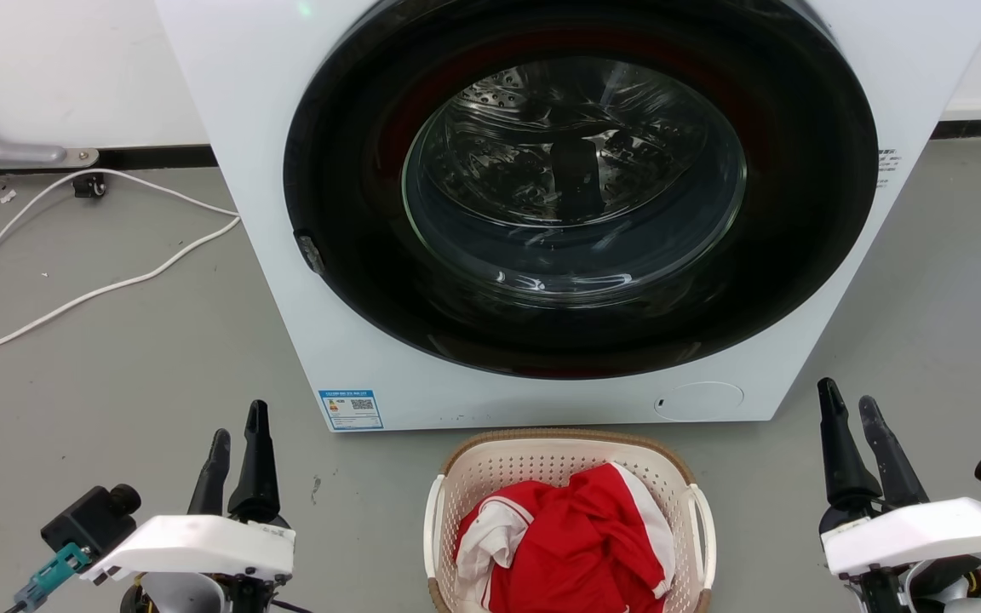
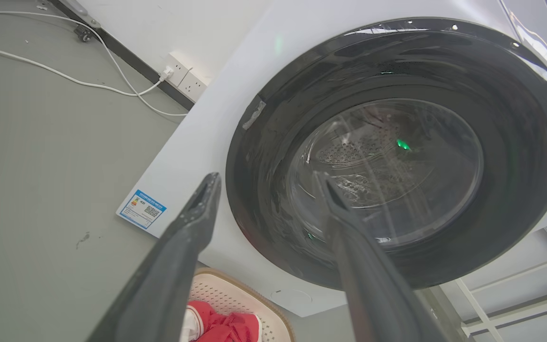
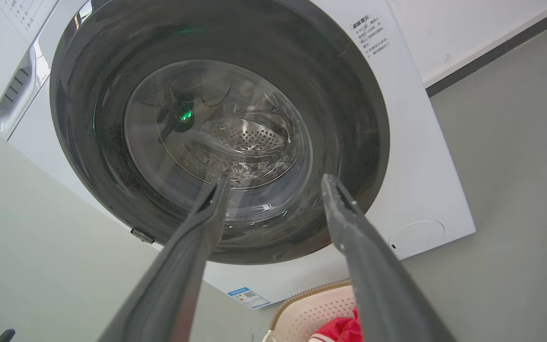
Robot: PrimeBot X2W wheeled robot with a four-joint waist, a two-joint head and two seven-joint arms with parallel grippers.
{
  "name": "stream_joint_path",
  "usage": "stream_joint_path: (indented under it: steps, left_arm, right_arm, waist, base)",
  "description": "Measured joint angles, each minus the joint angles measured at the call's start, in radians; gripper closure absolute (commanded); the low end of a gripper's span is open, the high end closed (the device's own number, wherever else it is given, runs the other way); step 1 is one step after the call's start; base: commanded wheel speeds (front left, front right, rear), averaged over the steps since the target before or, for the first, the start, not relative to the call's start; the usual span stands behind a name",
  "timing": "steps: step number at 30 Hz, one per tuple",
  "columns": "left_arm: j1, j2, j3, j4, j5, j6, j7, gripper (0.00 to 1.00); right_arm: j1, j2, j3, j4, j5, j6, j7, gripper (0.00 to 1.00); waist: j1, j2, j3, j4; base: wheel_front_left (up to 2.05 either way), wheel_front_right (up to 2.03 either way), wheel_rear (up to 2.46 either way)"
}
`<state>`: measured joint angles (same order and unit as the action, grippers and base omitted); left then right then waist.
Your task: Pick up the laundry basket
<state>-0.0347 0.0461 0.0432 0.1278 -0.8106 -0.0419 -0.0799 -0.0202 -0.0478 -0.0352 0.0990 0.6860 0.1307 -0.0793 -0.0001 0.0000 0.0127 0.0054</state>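
The laundry basket (image 1: 533, 464) stands on the floor in front of the washer, cream-white and perforated, with a brown rim and a white loop handle on each side. Red and white clothes (image 1: 576, 545) fill it. My left gripper (image 1: 238, 434) is open at the lower left, well to the left of the basket, with nothing between its fingers. At the lower right my right gripper (image 1: 848, 407) is open too, clear of the basket's right handle. A corner of the basket (image 2: 235, 297) appears between the left fingers (image 2: 197, 213), and its rim (image 3: 302, 304) lies low between the right fingers (image 3: 344, 218).
A white front-loading washer (image 1: 269, 170) with a dark round glass door (image 1: 576, 187) rises just behind the basket, door closed. White cables (image 1: 73, 298) trail over the grey floor at the left. A wall socket (image 2: 185, 78) sits left of the washer.
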Motion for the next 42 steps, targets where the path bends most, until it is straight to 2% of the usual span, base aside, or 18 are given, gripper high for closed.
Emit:
stream_joint_path:
  steps: [22, 42]
  left_arm:
    - [0.015, 0.001, -0.037, -0.009, 0.305, 0.041, -0.064, 0.0]
    - [0.031, 0.007, -0.063, -0.019, 0.508, 0.069, -0.11, 0.0]
  right_arm:
    - [0.022, 0.0, 0.006, -0.021, -0.317, 0.0, -0.063, 0.0]
    - [0.041, 0.0, -0.001, -0.032, -0.539, 0.0, -0.113, 0.0]
  waist:
    - [0.0, 0.0, 0.003, 0.006]
    - [0.0001, 0.0, 0.004, 0.009]
  base:
    - [0.0, 0.0, 0.0]
    - [0.0, 0.0, 0.0]
